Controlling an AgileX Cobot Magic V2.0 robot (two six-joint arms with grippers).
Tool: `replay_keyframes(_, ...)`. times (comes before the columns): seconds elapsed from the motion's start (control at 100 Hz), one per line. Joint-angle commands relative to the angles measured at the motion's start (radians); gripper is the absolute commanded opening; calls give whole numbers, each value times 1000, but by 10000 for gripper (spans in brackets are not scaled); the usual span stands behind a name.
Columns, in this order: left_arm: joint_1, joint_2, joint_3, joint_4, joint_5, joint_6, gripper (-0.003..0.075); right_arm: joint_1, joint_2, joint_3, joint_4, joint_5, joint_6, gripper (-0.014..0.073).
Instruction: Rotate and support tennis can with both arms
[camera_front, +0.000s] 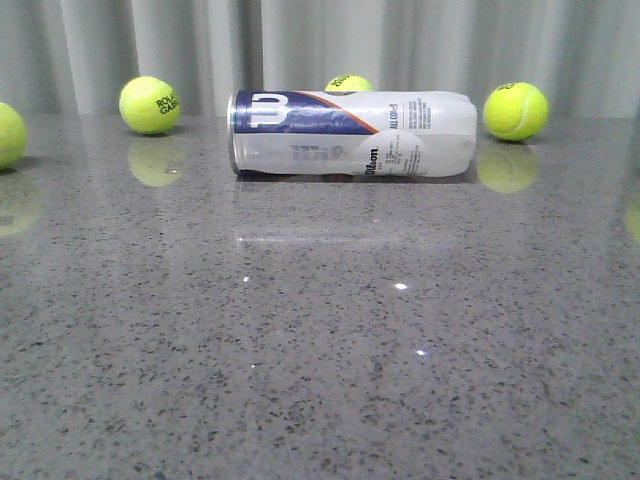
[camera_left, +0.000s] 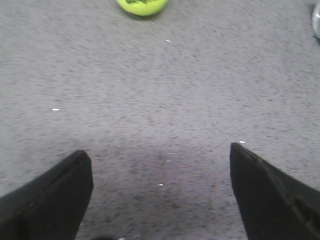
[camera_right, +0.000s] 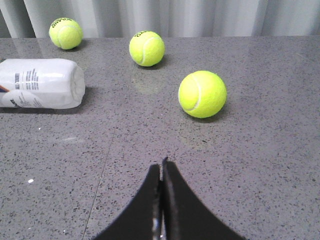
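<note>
Front view, tennis can (camera_front: 352, 133): lies on its side far back on the grey speckled table (camera_front: 320, 350), its long axis running left to right, metal-rimmed end to the left, rounded clear end to the right.
Front view, writing: a white W on the navy band near the left end; "Wilson" reads along the white body; the finer print and panels are too small to read.
Front view, balls: one ball (camera_front: 150, 105) to the left of the can bears dark letters that seem to read "ROLAND GARROS"; another ball (camera_front: 348, 84) peeks over the can from behind; a third ball (camera_front: 515, 110) sits to the right, near the rounded end but apart from it; a fourth ball (camera_front: 8, 134) is cut by the left edge.
Front view, open room: the whole near half of the table lies bare in front of the can; neither arm shows.
Left wrist view, left gripper (camera_left: 161, 192): fingers spread wide, nothing between them, only table below.
Left wrist view, edges: a ball and a sliver of the can's end are cropped at the frame's borders.
Right wrist view, right gripper (camera_right: 161, 172): fingers pressed together, gripping nothing.
Right wrist view, can: its rounded end and barcode show, apart from the gripper; three balls sit beyond, print unreadable.
</note>
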Motion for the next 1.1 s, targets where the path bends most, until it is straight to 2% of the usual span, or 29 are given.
replay_keyframes(0.0,0,62,-76,-129,-17,74,555,-6,3,-25,-2,-70,-8,-58)
replay_keyframes(0.26,0,242,-189,-600,47,368,554,-6,3,-25,-2,-70,-8,-58)
replay_keyframes(0.49,0,408,-274,-815,182,503,553,-6,3,-25,-2,-70,-8,-58)
replay_keyframes(0.65,-15,528,-328,-904,253,545,553,-6,3,-25,-2,-70,-8,-58)
replay_keyframes(1.09,-178,818,-524,-964,216,567,552,-6,3,-25,-2,-70,-8,-58)
